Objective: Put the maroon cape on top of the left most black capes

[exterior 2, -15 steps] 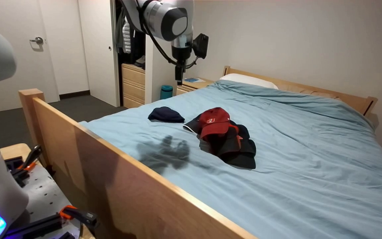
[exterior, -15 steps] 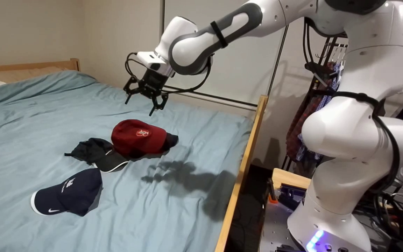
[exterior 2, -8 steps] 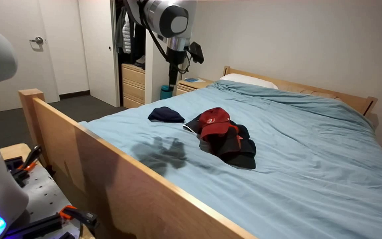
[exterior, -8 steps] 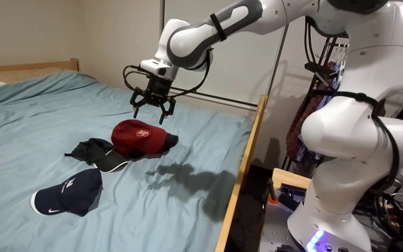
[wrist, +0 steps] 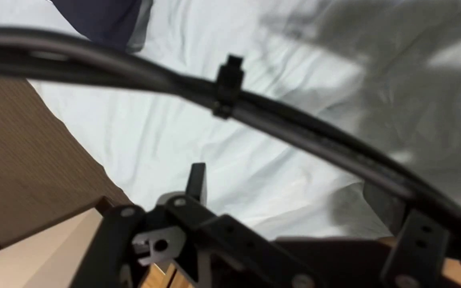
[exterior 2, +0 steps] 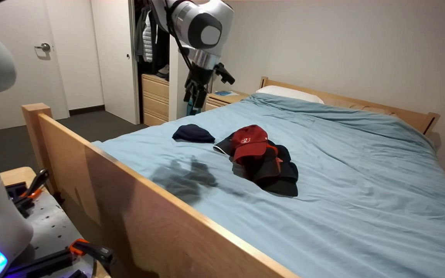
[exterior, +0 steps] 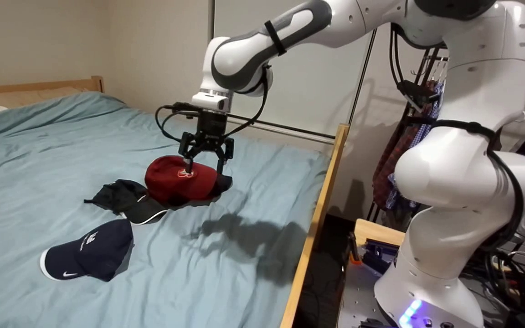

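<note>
The maroon cap point(exterior: 164, 182) rests on top of a heap of dark caps in both exterior views point(exterior 2: 251, 139). Under it lie a black cap with a white brim edge point(exterior: 123, 198), a black-and-red cap point(exterior 2: 265, 168) and a black cap point(exterior 2: 282, 187). A navy cap point(exterior: 91, 250) lies apart beside them; part of it shows in the wrist view point(wrist: 106, 20). My gripper point(exterior: 204, 169) is open and empty, pointing down above the bed. It overlaps the maroon cap in an exterior view, but stands clear of all caps in an exterior view point(exterior 2: 196, 102). The maroon cap is out of the wrist view.
The caps lie on a blue bedsheet point(exterior: 189, 282). A wooden footboard point(exterior 2: 160, 193) stands between the robot base and the bed. A black cable point(wrist: 134, 70) crosses the wrist view. A nightstand point(exterior 2: 230, 96) and drawers point(exterior 2: 155, 98) stand beyond the bed.
My gripper has come down and turned from a tilt to nearly straight down in an exterior view. Its shadow on the sheet has shifted. The caps have not moved.
</note>
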Robot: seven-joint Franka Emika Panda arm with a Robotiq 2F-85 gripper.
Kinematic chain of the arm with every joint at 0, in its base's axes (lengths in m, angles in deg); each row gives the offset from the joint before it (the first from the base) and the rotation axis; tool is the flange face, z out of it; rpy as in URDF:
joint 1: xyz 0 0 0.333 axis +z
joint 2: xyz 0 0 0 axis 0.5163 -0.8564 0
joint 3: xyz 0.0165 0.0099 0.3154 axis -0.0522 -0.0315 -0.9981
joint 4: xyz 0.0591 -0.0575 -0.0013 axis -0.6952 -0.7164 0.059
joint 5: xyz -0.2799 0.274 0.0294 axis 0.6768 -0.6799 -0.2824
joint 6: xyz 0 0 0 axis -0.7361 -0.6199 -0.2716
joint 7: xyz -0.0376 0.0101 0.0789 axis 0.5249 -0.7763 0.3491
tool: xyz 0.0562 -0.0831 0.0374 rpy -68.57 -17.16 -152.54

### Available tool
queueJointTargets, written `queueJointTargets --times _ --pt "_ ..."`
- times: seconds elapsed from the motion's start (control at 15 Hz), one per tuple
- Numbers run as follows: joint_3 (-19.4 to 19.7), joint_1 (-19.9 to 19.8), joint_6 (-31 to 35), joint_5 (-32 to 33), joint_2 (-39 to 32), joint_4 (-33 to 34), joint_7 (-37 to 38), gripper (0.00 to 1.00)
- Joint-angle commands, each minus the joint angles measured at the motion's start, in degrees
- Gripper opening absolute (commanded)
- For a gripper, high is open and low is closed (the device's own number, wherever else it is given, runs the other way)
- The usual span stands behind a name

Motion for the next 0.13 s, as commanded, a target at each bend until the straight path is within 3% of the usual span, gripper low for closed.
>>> queueJointTargets --times 0.0,0.07 --pt "-0.7 -0.3 -2.6 2.6 -0.9 0.8 0.3 1.0" --pt "-1.3 -0.3 -3.4 3.5 -1.7 1.3 1.2 1.0"
